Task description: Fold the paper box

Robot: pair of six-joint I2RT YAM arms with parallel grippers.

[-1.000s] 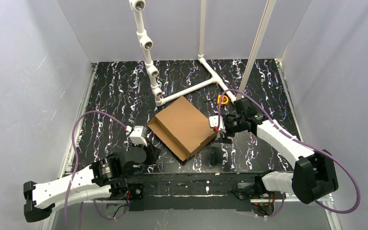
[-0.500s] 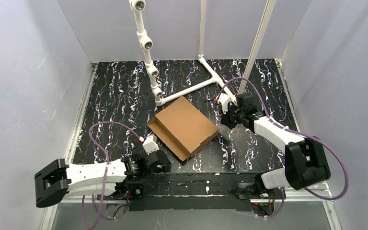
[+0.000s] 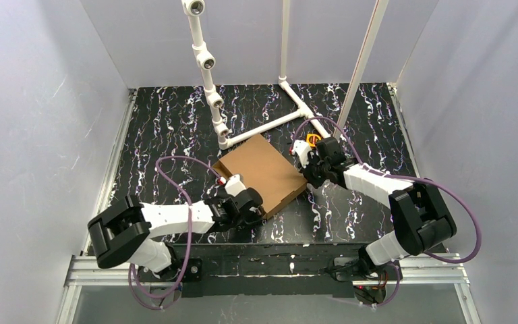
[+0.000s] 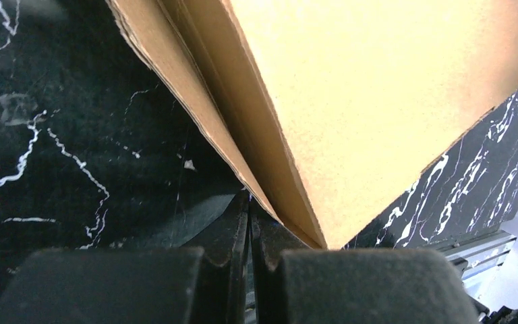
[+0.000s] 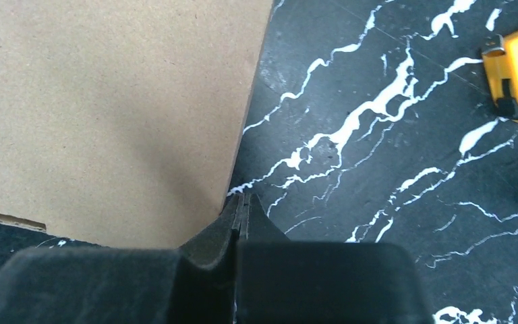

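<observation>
Status: plain brown corrugated cardboard box (image 3: 256,169) lies centre frame on the black white-veined marble-pattern bench (image 3: 162,135), turned diagonally, just below the white plastic pipe frame (image 3: 270,123). left hand (image 3: 262,210) is at the box's bottom corner, clenched tight with nothing between the fingers. In its wrist view the tips sit just under the layered cardboard edge; can't tell if they touch. right hand (image 3: 306,178) is at the box's right edge, also clenched on nothing, tips right against that edge. Small yellow-orange object (image 5: 516,74) sits upper right of the right wrist view, apart from the box.
</observation>
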